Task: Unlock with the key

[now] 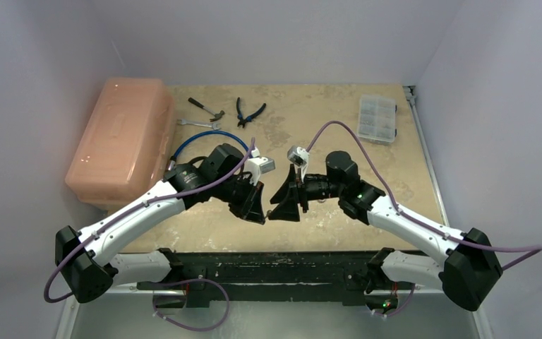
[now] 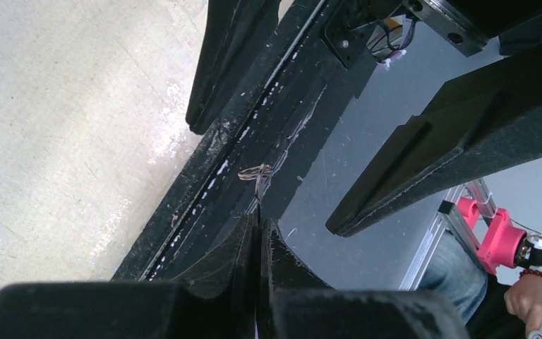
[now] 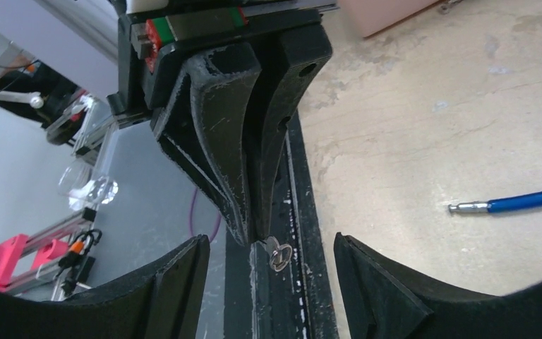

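Up front, left end effector [image 3: 251, 233] pinches the key [image 3: 277, 256]; right end effector [image 3: 269, 239] gapes wide.

Left end effector [image 3: 253, 229] pinched, right one [image 1: 284, 214] spread

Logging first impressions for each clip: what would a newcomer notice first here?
The two arms meet tip to tip over the near edge of the table. The left fingers, pressed shut, pinch a tiny silvery key, while the right fingers stand wide open facing it. Behind them, a large salmon toolbox fills the table's left side.
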### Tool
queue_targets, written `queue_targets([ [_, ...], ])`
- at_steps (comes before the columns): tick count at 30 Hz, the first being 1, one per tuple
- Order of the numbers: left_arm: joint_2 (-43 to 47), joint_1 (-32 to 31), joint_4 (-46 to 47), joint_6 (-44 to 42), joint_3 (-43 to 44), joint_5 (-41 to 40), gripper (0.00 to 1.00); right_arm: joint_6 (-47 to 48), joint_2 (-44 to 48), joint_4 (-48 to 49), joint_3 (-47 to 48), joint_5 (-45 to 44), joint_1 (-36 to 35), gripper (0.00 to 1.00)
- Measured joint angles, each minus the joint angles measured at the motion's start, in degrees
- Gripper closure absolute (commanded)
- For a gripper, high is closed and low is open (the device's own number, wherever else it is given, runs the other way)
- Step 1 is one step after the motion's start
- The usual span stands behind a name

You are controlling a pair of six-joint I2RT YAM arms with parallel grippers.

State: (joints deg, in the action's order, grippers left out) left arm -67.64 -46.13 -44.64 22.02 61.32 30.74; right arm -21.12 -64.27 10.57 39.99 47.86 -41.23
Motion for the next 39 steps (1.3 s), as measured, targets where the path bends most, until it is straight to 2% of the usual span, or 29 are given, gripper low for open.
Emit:
queue_targets([
  [5, 0.02, 0.0, -0.09, 0.0, 0.2, 1.22, 1.0, -0.09, -0.37, 1.29, 0.0, 3.06, -0.31, 0.45],
  [10, 0.15, 0.0, -0.04, -0.02, 0.33, 1.7, 1.0, -0.31, -0.74, 2.01, 0.0, 4.81, -0.46, 0.51],
  [15, 0.39, 0.0, -0.02, -0.02, 0.33, 1.66, 1.0, -0.48, -1.79, 2.71, 0.0, 5.95, -0.55, 0.63],
  [18, 0.79, 0.0, 0.0, -0.02, 0.33, 1.66, 1.0, -0.5, -2.23, 2.78, 0.0, 6.01, -0.76, 0.63],
  [23, 0.98, 0.0, 0.02, -0.02, 0.33, 1.66, 1.0, -0.44, -2.71, 2.8, 0.0, 5.99, -0.76, 0.71],
  [32, 1.42, 0.0, 0.11, -0.04, 0.31, 1.86, 1.0, -0.2, -2.95, 2.8, 0.0, 5.88, -0.76, 1.0],
  [39, 1.44, 0.0, -0.02, -0.11, 0.31, 1.88, 1.0, -0.22, -2.93, 2.75, 0.0, 5.84, -0.76, 1.0],
])
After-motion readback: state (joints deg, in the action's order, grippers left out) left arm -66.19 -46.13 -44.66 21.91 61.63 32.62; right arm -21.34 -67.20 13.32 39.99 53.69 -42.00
